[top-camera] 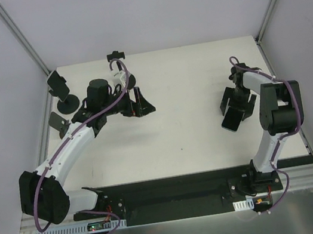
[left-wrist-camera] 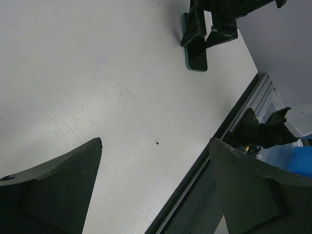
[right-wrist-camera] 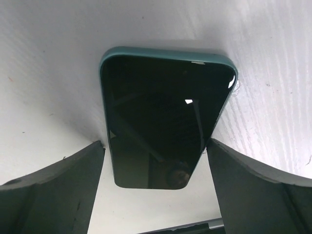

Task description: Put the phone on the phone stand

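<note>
Phone (top-camera: 230, 121), top view: lies flat on the table (top-camera: 181, 82) at the right side, well apart from the phone stand (top-camera: 59, 90) in the far-left corner.
Right gripper (top-camera: 235, 106), top view: low over the phone, jaws spread.
Left gripper (top-camera: 139, 105), top view: near the far-left area, beside the phone stand, carrying nothing.
Left wrist view: left gripper (left-wrist-camera: 156, 185) is wide, with bare table between the fingers. The phone (left-wrist-camera: 196, 51) shows in the distance under the right gripper (left-wrist-camera: 209, 27).
Right wrist view: phone (right-wrist-camera: 163, 117) lies screen up in a teal case. The right gripper (right-wrist-camera: 155, 142) is wide, one finger on each long edge, just beside it. Contact cannot be confirmed.
Handling, judged: rigid, flat and moderately light. The glass face is slick and fragile, and the case rim likely offers better friction.
Grip point, judged: across the two long edges near mid-length, pads on the case, not the screen.
Risk, judged: thin edges sit flush on the table, so a shallow pinch may slip.
</note>
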{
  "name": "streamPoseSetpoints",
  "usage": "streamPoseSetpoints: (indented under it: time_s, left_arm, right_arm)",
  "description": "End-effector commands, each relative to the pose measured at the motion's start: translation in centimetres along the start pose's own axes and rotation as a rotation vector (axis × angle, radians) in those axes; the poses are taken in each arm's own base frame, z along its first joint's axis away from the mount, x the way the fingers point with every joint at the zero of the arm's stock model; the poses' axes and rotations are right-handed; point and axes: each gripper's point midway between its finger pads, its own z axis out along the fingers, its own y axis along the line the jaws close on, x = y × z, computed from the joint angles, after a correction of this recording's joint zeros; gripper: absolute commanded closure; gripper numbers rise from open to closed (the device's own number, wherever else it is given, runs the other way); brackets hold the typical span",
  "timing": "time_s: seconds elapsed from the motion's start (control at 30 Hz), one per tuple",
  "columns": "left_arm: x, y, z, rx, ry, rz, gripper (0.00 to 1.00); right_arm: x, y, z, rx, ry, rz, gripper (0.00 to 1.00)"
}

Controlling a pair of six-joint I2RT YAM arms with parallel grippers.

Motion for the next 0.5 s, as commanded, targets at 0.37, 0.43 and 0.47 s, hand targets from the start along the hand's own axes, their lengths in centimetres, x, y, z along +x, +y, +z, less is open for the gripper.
streamPoseSetpoints:
  time_s: [0.37, 0.43, 0.47]
  left_arm:
    - [-0.1, -0.5, 0.9, 0.042, 0.042, -0.027, 0.13]
    - [0.0, -0.3, 1.0, 0.040, 0.046, -0.028, 0.13]
    - [-0.1, -0.2, 1.0, 0.035, 0.044, -0.026, 0.13]
  right_arm:
    - [0.4, 1.7, 0.6, -0.097, 0.038, -0.041, 0.45]
    - [0.1, 2.4, 0.5, -0.140, 0.014, -0.050, 0.62]
    - [0.3, 2.5, 0.5, -0.148, 0.009, -0.052, 0.67]
